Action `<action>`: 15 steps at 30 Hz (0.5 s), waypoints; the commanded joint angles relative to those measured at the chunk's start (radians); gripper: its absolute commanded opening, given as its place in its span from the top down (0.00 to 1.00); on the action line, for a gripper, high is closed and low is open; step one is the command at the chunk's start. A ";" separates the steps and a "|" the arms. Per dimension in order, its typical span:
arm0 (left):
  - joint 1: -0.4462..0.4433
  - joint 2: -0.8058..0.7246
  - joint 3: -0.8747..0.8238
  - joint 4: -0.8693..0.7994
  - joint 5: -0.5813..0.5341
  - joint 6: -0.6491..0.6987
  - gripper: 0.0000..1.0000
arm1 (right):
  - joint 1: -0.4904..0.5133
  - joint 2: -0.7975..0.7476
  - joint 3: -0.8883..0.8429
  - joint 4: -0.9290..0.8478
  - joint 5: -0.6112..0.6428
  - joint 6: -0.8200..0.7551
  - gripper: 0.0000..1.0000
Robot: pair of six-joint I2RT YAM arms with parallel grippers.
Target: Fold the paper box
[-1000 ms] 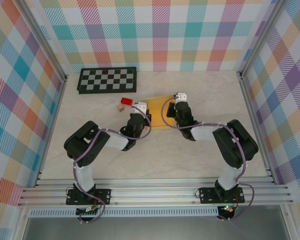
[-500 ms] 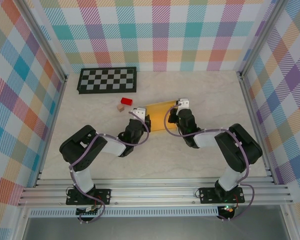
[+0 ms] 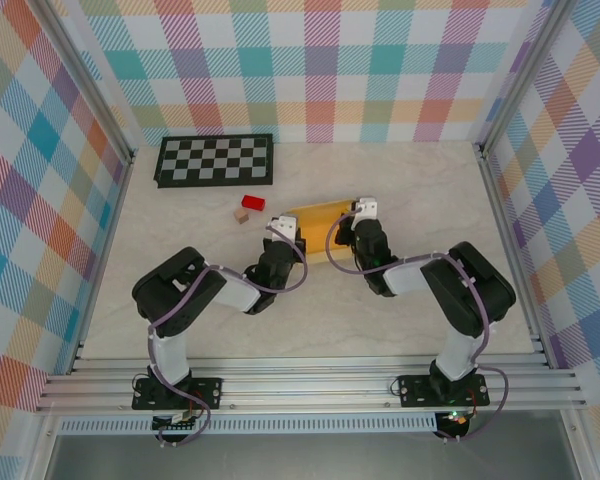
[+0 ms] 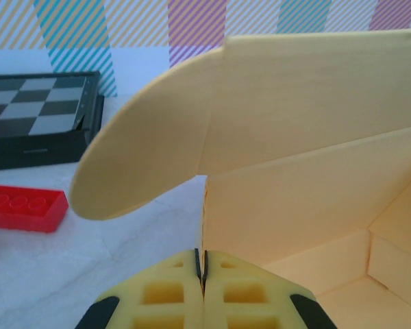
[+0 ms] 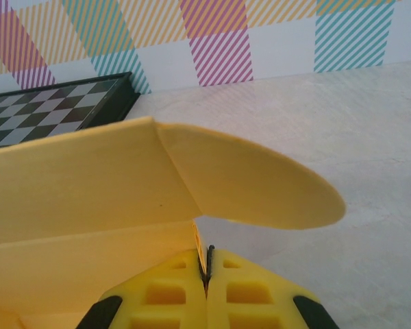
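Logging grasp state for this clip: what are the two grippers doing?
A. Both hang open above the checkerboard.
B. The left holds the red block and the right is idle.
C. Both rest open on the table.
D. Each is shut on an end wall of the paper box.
D: the wrist views show the left gripper and the right gripper each closed on a thin wall edge of the paper box, one at each end.
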 commanded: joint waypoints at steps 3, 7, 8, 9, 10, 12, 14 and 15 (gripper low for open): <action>-0.032 0.044 0.032 0.030 0.196 0.086 1.00 | 0.024 0.041 -0.025 -0.026 -0.177 0.049 1.00; -0.071 0.029 -0.030 0.044 0.202 0.086 1.00 | 0.026 0.024 -0.077 -0.046 -0.195 0.051 1.00; -0.081 0.033 -0.041 0.050 0.199 0.091 1.00 | 0.028 0.013 -0.093 -0.040 -0.201 0.059 1.00; -0.093 0.037 -0.053 0.051 0.198 0.100 1.00 | 0.029 -0.005 -0.104 -0.051 -0.201 0.064 1.00; -0.109 0.042 -0.066 0.052 0.193 0.116 1.00 | 0.032 -0.027 -0.112 -0.073 -0.199 0.070 1.00; -0.139 0.049 -0.082 0.051 0.171 0.150 1.00 | 0.034 -0.057 -0.112 -0.143 -0.200 0.081 0.97; -0.163 0.053 -0.097 0.053 0.144 0.174 1.00 | 0.034 -0.090 -0.116 -0.197 -0.214 0.092 0.93; -0.169 0.056 -0.102 0.055 0.129 0.179 1.00 | 0.035 -0.106 -0.128 -0.204 -0.217 0.103 0.93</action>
